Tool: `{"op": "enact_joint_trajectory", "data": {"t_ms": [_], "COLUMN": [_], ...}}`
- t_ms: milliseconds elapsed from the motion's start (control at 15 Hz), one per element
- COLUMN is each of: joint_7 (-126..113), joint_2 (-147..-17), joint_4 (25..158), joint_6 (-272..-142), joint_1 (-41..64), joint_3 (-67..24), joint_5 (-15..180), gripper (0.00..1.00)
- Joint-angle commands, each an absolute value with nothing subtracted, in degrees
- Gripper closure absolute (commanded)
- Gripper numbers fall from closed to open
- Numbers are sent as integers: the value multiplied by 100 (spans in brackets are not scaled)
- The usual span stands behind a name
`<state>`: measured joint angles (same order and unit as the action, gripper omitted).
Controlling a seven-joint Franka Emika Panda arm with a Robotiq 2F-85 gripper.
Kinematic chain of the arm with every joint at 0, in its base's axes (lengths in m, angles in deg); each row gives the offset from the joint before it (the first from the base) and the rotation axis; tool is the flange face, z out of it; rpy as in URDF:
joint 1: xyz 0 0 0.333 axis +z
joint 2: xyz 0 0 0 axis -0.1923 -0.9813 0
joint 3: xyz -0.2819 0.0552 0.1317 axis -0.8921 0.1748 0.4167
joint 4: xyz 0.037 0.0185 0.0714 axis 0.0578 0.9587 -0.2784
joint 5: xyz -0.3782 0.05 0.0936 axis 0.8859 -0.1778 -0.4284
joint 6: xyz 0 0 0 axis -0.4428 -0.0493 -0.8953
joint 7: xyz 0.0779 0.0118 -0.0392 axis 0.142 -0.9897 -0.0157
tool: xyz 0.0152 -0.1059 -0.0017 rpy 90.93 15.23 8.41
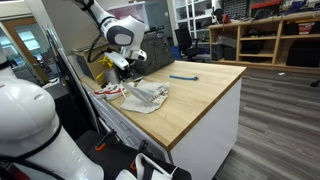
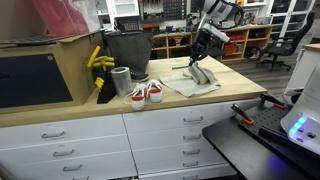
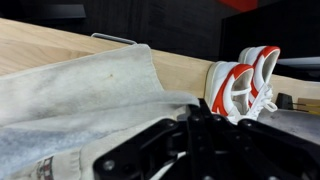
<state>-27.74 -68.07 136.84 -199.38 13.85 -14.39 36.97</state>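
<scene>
A crumpled grey cloth lies on the wooden countertop. My gripper hangs just over its edge, jaws shut, pinching a fold of the cloth that rises to the fingertips in an exterior view. In the wrist view the black fingers meet at the cloth's edge. A pair of red and white shoes stands on the counter right beside the cloth.
A thin blue tool lies further along the counter. A grey cup, a black bin and yellow items crowd the end by the shoes. Drawers run below the counter. A white machine body fills the near corner.
</scene>
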Motion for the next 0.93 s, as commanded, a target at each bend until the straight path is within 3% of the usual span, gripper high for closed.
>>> {"op": "enact_joint_trajectory", "data": {"t_ms": [0,867], "joint_7": [-2884,-2758], "joint_2": [-7098,-7610], "joint_4": [13549,13876], "joint_6": [-20334,-20552], "joint_1": [1519,1628], "joint_3": [-1274,-947], "joint_5": [3536,3907], "gripper": [99,99]}}
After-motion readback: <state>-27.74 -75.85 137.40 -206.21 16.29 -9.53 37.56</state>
